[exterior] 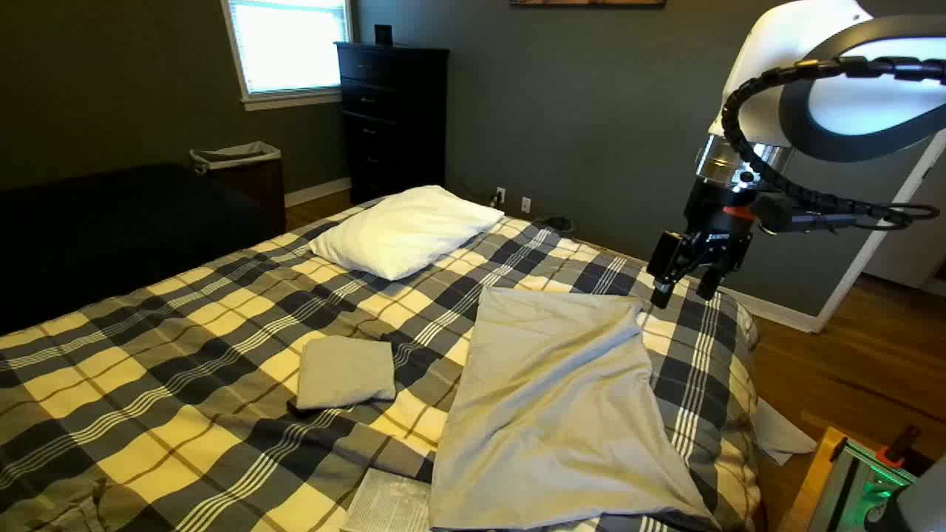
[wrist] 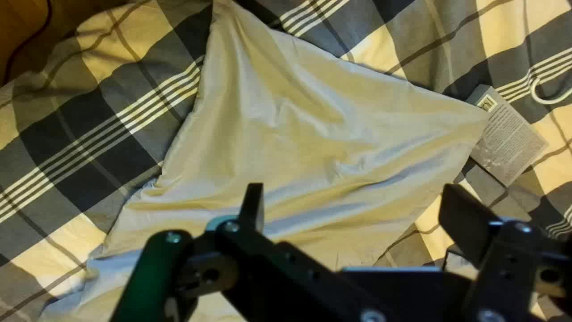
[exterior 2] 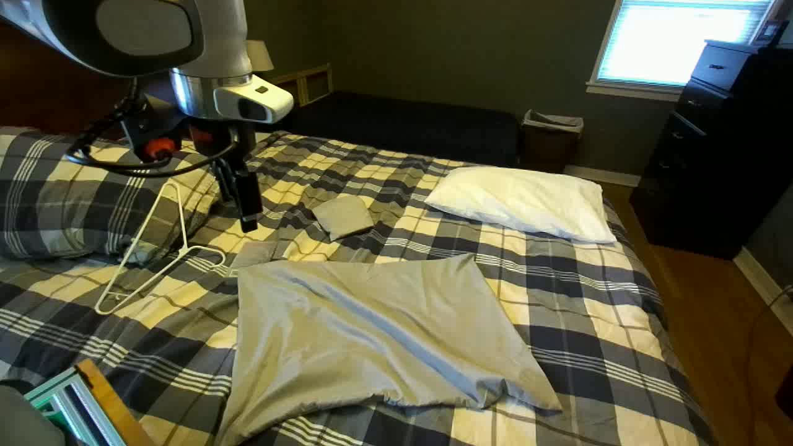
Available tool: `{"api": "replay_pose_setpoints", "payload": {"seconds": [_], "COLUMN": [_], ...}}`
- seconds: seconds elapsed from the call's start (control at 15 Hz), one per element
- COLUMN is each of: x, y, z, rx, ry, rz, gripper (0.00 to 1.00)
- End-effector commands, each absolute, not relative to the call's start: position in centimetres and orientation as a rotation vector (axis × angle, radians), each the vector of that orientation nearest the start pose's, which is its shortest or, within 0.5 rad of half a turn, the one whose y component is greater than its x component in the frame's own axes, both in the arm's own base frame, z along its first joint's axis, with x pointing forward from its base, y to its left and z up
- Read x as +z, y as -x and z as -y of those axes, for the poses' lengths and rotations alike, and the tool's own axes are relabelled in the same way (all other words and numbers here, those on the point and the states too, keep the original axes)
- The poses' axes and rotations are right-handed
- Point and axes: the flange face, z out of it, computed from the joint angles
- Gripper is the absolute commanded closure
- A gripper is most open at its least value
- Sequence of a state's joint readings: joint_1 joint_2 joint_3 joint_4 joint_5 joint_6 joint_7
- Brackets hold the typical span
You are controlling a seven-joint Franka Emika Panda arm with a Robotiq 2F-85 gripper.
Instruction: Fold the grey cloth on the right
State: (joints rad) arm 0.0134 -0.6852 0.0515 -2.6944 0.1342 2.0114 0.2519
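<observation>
The large grey cloth lies spread out and wrinkled on the plaid bed in both exterior views (exterior: 547,428) (exterior 2: 372,334). It also fills the middle of the wrist view (wrist: 304,143), with a diagonal ridge of creases across it. A smaller grey cloth, folded into a flat square, lies apart from it in both exterior views (exterior: 347,373) (exterior 2: 344,217). My gripper is open, with nothing between its fingers, and is held above the bed in both exterior views (exterior: 684,293) (exterior 2: 249,224). In the wrist view its fingers (wrist: 353,192) are wide apart above the large cloth.
A white pillow (exterior: 410,230) lies farther back on the bed. A white hanger (exterior 2: 176,254) lies by a plaid pillow (exterior 2: 93,198). A printed grey packet (wrist: 509,138) touches or sits just under the large cloth's edge. The robot's mount (exterior: 857,480) stands beside the bed.
</observation>
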Motion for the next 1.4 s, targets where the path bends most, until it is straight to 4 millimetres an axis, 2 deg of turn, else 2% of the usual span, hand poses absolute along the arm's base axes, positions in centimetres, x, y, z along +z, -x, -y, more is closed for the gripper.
{"api": "replay_pose_setpoints", "payload": {"seconds": [0.0, 1.27, 1.33], "x": [43.53, 43.53, 42.71], "y": [-33.42, -33.42, -34.38], "z": [-2.9, -2.9, -2.58], "rx": [0.018, 0.018, 0.104], "ry": [3.029, 3.029, 3.042], "rz": [-0.389, -0.389, -0.408], "gripper": [0.0, 0.0, 0.0]}}
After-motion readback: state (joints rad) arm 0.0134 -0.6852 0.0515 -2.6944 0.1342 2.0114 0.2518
